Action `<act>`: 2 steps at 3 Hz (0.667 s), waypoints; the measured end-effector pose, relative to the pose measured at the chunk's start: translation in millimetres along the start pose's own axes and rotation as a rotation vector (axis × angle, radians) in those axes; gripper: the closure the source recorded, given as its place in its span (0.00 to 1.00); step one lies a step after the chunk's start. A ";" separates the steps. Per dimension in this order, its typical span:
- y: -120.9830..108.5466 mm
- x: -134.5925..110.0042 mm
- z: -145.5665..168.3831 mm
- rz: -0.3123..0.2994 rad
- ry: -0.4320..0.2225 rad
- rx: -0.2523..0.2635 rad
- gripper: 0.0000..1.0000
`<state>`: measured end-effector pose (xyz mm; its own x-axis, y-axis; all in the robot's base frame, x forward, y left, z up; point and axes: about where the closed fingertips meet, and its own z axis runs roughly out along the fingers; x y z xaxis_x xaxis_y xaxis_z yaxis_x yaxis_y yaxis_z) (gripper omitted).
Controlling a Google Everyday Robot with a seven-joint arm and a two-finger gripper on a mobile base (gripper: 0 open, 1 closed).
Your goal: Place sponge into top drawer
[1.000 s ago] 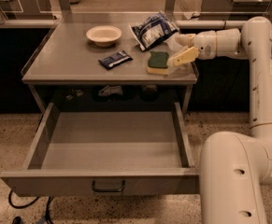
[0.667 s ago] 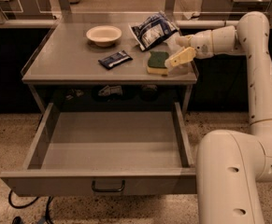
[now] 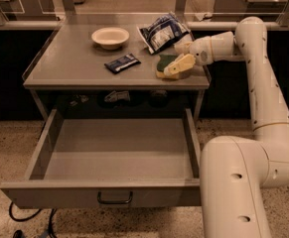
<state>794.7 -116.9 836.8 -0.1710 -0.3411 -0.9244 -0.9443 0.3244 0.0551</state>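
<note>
On the tabletop's near right corner lies the sponge (image 3: 164, 62), partly covered by the gripper (image 3: 173, 59) (whether it grips or merely rests there, I cannot tell). Below, the top drawer (image 3: 59, 195) stands pulled out, its grey floor showing. A cream bowl (image 3: 110, 36) sits farther left. The things under the tabletop are too dark to make out.

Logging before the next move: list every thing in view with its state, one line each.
top drawer: pulled open, sponge not in it.
sponge: green side up on the table, right front corner.
gripper: down at the sponge.
bowl: upright on the table.
dark blue packet: lying flat, mid-table.
white-and-blue bag: lying flat, back right.
</note>
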 end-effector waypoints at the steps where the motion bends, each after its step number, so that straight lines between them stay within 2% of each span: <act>1: 0.5 1.6 3.7 0.008 -0.003 -0.008 0.00; 2: 0.9 9.0 9.6 0.028 0.001 -0.020 0.00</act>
<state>795.0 -111.2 824.9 -0.1981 -0.3332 -0.9218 -0.9446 0.3158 0.0889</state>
